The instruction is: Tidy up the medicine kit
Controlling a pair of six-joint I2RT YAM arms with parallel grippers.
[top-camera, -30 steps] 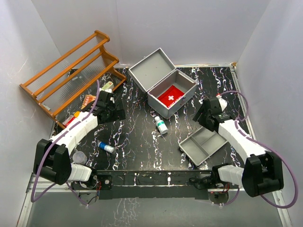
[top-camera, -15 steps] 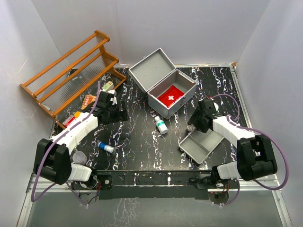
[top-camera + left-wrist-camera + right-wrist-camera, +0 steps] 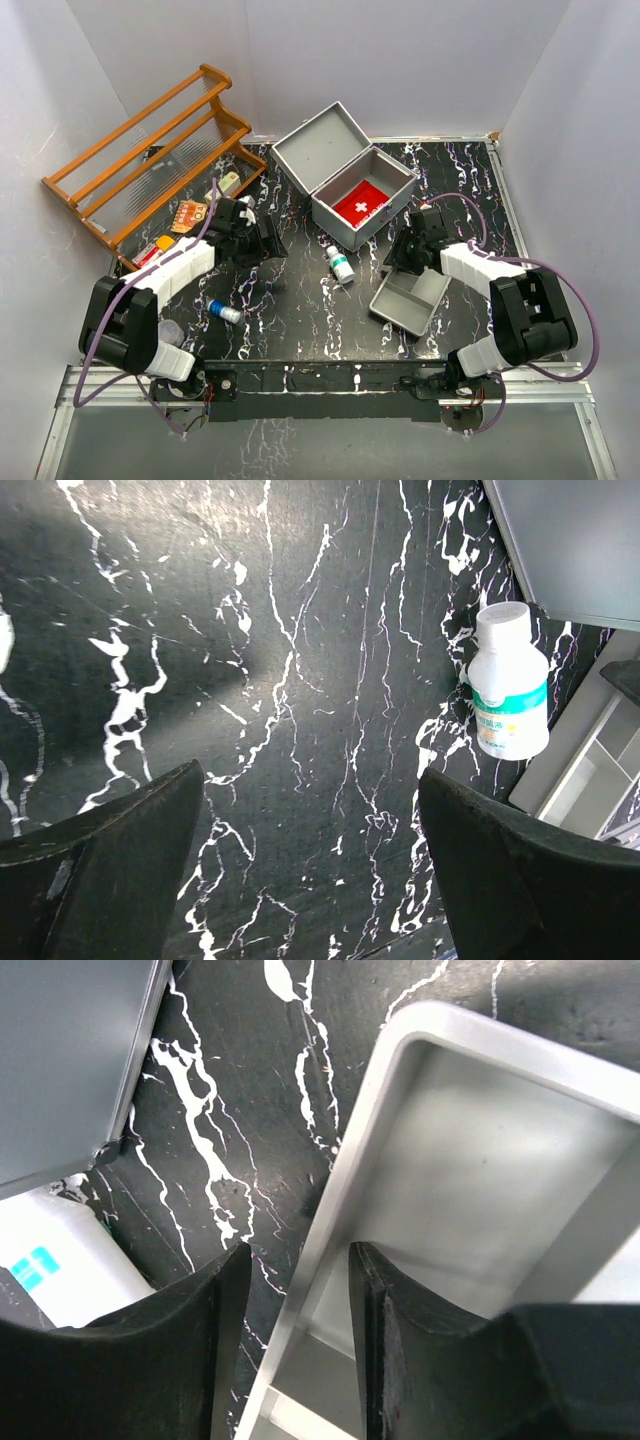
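Note:
The medicine kit stands open at the back centre with its lid thrown back and a red pouch with a white cross inside. Its grey divided tray lies on the table in front of it. My right gripper straddles the tray's rim, one finger inside and one outside, with small gaps showing. A white bottle with a teal label lies between the arms. My left gripper hangs open over bare table, left of that bottle.
An orange-brown wooden rack leans at the back left, with blister packs and small packets at its foot. A small blue bottle and a translucent cup lie near the left arm's base. White walls close in the table.
My right gripper has moved left onto the tray's rim and its jaws have narrowed around it; the tray has slid and turned left. My left gripper has moved right, toward the white bottle.

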